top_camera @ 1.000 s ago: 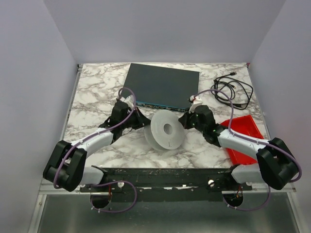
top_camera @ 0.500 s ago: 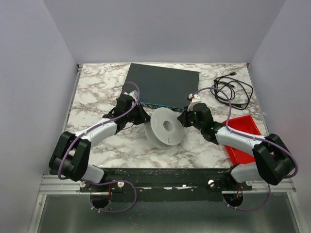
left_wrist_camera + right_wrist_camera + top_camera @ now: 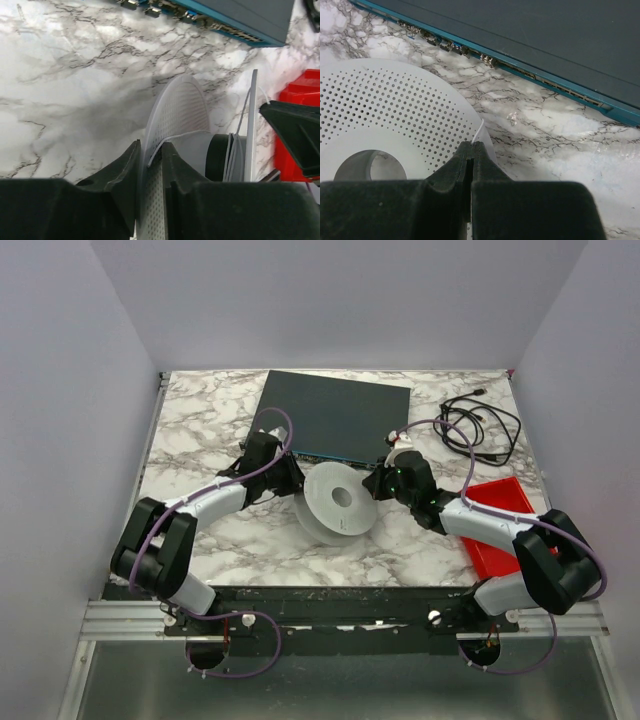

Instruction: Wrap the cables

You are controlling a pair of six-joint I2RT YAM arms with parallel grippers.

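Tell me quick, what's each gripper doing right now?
Left gripper: slightly open, astride the spool flange.
Right gripper: shut on the thin white wire.

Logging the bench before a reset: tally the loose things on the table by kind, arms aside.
Spool: 1
Wire: 1
Switch: 1
Black cord bundle: 1
Red tray: 1
Total: 5

End of white wire point(image 3: 480, 128) buried within right pincer point(image 3: 471, 146)
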